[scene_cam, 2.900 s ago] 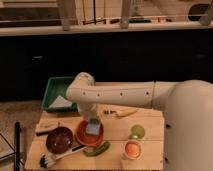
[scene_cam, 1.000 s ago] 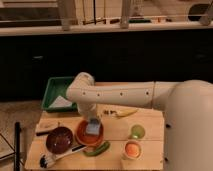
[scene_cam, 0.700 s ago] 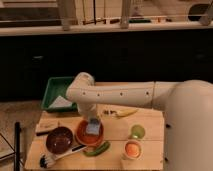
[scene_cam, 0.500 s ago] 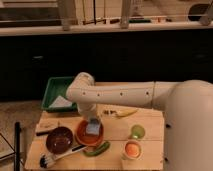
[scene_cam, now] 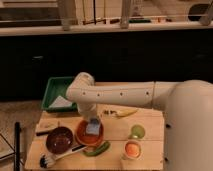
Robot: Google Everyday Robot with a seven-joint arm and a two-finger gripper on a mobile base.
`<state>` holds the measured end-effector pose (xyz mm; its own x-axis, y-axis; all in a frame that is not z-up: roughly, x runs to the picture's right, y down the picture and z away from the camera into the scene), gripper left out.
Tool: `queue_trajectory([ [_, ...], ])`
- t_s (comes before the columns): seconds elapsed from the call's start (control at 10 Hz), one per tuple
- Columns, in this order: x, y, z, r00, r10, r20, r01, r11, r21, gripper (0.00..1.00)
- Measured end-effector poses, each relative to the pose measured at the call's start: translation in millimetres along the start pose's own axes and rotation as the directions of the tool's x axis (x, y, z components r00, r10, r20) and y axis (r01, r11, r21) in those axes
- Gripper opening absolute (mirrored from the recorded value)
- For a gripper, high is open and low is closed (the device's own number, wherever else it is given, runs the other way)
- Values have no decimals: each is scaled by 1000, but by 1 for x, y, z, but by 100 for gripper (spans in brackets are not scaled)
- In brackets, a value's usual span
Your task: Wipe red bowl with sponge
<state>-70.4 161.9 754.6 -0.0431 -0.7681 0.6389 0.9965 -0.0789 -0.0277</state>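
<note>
Brush (scene_cam: 56,158) with a pale handle lies nearest the camera on the wooden table (scene_cam: 150,152), bristle end at the near-left corner, handle pointing toward the red bowl (scene_cam: 83,135). Green pepper-like item (scene_cam: 96,148) sits just right of it, touching or nearly touching the bowl's near rim. Small cup with an orange inside (scene_cam: 132,148) is near right, green cup (scene_cam: 137,131) just behind it.

Dark brown-maroon bowl (scene_cam: 59,139) is left of the red bowl, rims close. Sponge (scene_cam: 92,128) is inside the red bowl, toward its far-right side. Gripper (scene_cam: 93,123) is straight above the sponge; cannot tell what the grip itself is doing, it's hidden by the wrist.

Banana (scene_cam: 123,113) is behind, right of the arm. Green tray (scene_cam: 56,91) with a white sheet (scene_cam: 62,102) sits far left.

Risks, my read: bowl is light and unclamped, so lateral wipe force could slide it into the dark bowl or the pepper. Too much downward push near the rim could tip it. Sponge could slip free mid-stroke.
</note>
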Motion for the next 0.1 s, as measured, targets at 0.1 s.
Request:
queue_trajectory([
  [0.1,0,0,0,1000,0,0,0,1000,0,5],
])
